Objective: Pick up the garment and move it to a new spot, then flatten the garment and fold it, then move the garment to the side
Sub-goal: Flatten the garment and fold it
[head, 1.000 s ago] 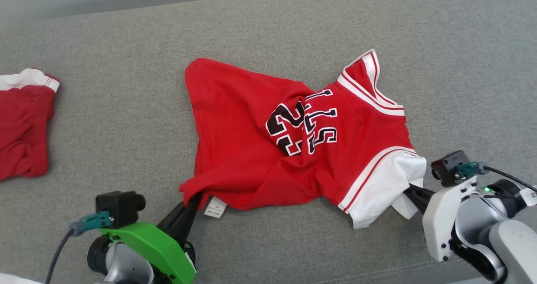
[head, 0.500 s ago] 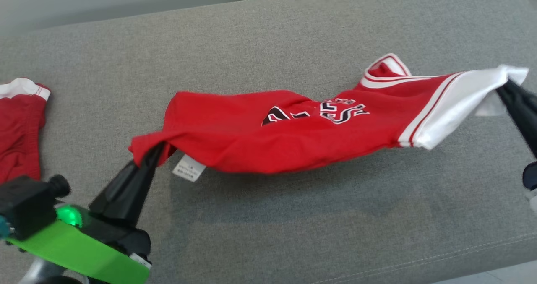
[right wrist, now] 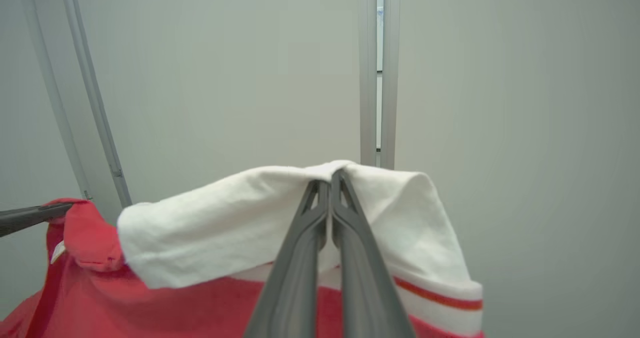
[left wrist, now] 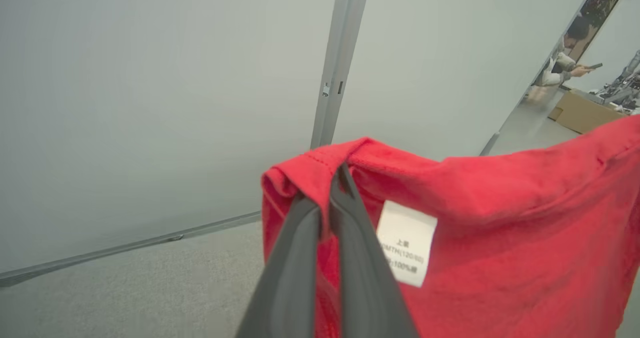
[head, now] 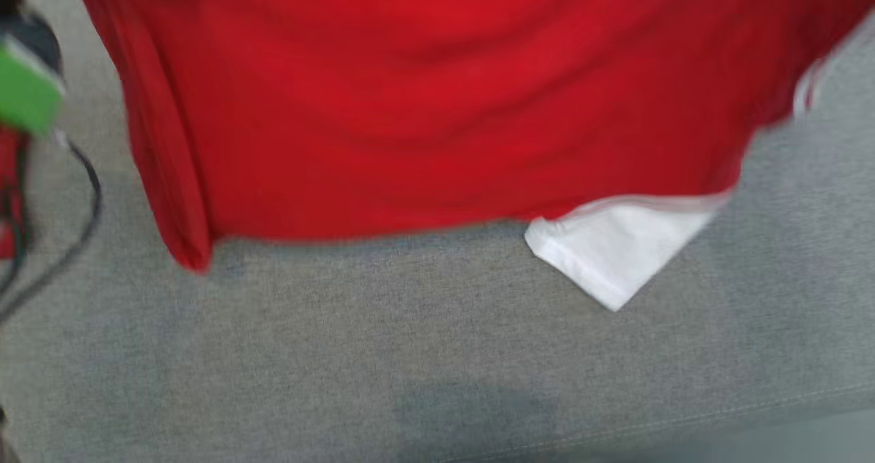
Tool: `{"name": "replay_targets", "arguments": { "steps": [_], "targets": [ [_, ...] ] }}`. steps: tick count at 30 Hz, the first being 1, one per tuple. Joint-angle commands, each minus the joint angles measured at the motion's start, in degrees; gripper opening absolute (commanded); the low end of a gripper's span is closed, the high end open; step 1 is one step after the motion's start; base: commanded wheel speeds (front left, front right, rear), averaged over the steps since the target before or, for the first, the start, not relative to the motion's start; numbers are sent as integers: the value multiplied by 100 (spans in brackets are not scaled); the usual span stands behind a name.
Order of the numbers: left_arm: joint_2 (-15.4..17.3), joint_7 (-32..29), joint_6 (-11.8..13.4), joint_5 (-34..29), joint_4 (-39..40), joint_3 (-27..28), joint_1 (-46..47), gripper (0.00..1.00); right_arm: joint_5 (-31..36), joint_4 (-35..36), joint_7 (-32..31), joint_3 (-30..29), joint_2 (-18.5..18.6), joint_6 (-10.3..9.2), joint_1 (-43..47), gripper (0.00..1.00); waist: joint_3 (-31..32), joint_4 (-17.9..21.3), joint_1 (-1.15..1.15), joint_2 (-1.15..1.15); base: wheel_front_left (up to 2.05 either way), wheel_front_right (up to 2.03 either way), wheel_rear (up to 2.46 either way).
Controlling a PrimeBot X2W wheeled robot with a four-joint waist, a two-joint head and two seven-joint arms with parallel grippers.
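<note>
Left tool [left wrist: 327, 193], clenched on the red hem corner; right tool [right wrist: 328, 180], clenched on the white sleeve edge: paired so the cloth hangs spread.
Red jersey [head: 437, 107]: held above the grey bench [head: 410, 353], seemingly clear for carrying.
White sleeve [head: 615, 258]: hanging lowest, nearest the bench.
Care label [left wrist: 406, 243]: high above the bench.

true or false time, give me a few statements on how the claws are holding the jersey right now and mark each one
1. The left claw is shut on a red edge of the garment. True.
2. The right claw pinches red fabric. False: it is shut on the white sleeve.
3. The garment lies flat on the grey cushion. False: it hangs, held up by both claws.
4. A white label sits right beside the left claw. True.
</note>
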State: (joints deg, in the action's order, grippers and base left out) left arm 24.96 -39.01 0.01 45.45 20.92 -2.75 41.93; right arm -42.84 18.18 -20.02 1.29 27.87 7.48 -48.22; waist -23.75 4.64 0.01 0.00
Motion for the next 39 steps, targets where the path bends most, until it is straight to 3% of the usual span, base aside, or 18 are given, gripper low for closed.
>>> {"name": "replay_targets", "arguments": {
  "steps": [1, 2, 5, 10, 14, 18, 23, 28, 33, 39],
  "targets": [
    [41, 117, -85, -389, -812, -192, 893, 0, 399, -792, 331, 205, -450, 0, -1071, 0, -955, -292, -1, 0, 0, 0, 0],
    [41, 117, -85, -389, -812, -192, 893, 0, 399, -792, 331, 205, -450, 0, -1071, 0, -955, -292, -1, 0, 0, 0, 0],
    [-72, 561, -200, -781, -1991, -336, 1969, 0, 1032, -2108, 916, 381, -1193, 1, -2317, 0, -1207, -279, -1, 0, 0, 0, 0],
    [-219, 2232, -385, -1499, -3540, -367, 3497, 0, 2091, -3861, 2189, 29, -2089, 1, -3998, 0, -1432, -321, -1, 0, 0, 0, 0],
    [-401, 3819, -594, -1768, -4288, -438, 4243, 0, 2445, -4571, 3167, -205, -2378, 0, -4844, 0, -1528, -343, -1, 0, 0, 0, 0],
    [-324, 5026, -712, -1881, -4799, -621, 4485, 0, 2300, -4800, 3411, 85, -2444, 0, -5029, 0, -1845, -296, -1, 0, 0, 0, 0],
    [-261, 5404, -755, -1571, -5177, -1156, 3852, 0, 1962, -4760, 3472, 911, -2078, 0, -4143, 0, -2245, -226, -1, 0, 0, 0, 0],
    [-132, 5422, -752, -1051, -5001, -1347, 2587, 0, 1336, -4176, 3524, 1458, -1572, 1, -2522, 0, -2273, -116, -1, 0, 0, 0, 0],
    [48, 5405, -755, -712, -4705, -1766, 1334, 0, 901, -3447, 3525, 1393, -1199, 1, -947, 0, -2133, -26, -1, 0, 0, 0, 0],
    [204, 5399, -754, -326, -4297, -1947, 205, 0, 939, -2842, 3528, 1435, -678, 0, 548, 0, -1637, -36, -1, 0, 0, 0, 0]
  ]
}}
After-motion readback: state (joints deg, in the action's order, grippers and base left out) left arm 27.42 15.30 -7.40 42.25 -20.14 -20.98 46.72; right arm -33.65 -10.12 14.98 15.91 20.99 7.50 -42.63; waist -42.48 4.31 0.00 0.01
